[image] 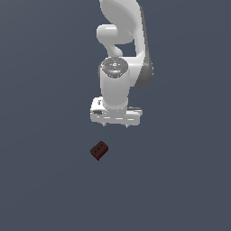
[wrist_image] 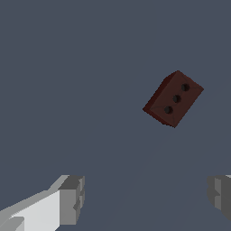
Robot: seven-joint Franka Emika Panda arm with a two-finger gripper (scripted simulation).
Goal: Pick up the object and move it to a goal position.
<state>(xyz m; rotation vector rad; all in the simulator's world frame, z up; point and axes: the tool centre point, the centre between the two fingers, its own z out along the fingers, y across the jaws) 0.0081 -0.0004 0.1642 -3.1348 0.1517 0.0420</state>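
The object is a small dark reddish-brown rectangular block [image: 99,150] with small dark holes on its top face. It lies flat on the grey floor, turned at an angle. In the wrist view the block [wrist_image: 173,99] shows three holes in a row. My white gripper [image: 115,124] hangs above the floor, behind the block and slightly toward the exterior view's right, apart from it. Its jaws stand wide open with nothing between them. In the wrist view the gripper [wrist_image: 146,198] shows two grey fingertips [wrist_image: 72,198] spread far apart, and the block lies beyond them.
The white arm [image: 121,54] rises behind the gripper. The plain dark grey floor [image: 45,180] fills both views. No goal marker shows.
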